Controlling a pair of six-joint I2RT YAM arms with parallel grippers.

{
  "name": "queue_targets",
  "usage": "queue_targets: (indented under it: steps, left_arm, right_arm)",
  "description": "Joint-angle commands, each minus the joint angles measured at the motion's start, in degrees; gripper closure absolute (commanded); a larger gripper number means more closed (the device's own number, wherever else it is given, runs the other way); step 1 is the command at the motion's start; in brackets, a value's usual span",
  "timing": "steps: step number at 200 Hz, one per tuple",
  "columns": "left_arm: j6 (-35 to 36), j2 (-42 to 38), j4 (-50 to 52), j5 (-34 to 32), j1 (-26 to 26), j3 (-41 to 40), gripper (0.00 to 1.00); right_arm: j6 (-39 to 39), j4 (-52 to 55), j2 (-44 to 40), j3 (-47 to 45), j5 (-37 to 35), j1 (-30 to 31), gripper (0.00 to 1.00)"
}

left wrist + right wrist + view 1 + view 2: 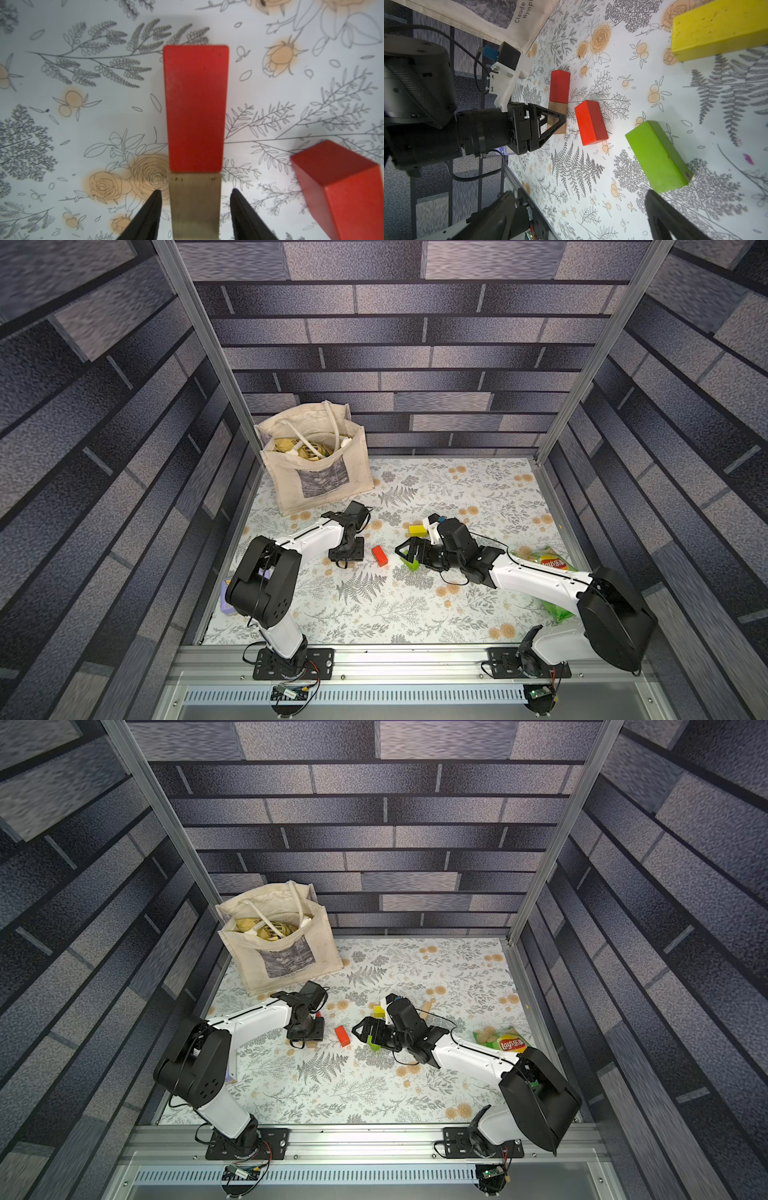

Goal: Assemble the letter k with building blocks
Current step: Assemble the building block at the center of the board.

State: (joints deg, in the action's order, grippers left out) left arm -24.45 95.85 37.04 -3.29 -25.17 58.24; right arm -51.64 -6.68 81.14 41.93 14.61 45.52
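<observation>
In the left wrist view my left gripper (195,193) stands open astride a tan block (195,205), with a gap on each side. That tan block lies end to end with a red block (196,108) on the flowered table. A second red block (340,187) lies loose beside them, seen in both top views (380,555) (342,1036). My right gripper (579,207) is wide open and holds nothing; one finger is just short of the green block (656,155). A yellow block (716,29) lies farther off. My left gripper (347,556) hides the tan block from above.
A cloth tote bag (316,464) stands at the back left. A green chips bag (548,562) lies under the right arm. A purple pack (227,597) sits by the left arm's base. Another tan block (426,1008) lies behind the right wrist.
</observation>
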Motion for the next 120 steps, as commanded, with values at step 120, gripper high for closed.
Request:
queue_targets:
  steps: [120]
  left_arm:
    - [0.4,-4.1,7.6,-4.0,-2.0,6.7,0.42]
  right_arm:
    - [2.8,3.7,-2.4,2.1,-0.7,0.4,0.00]
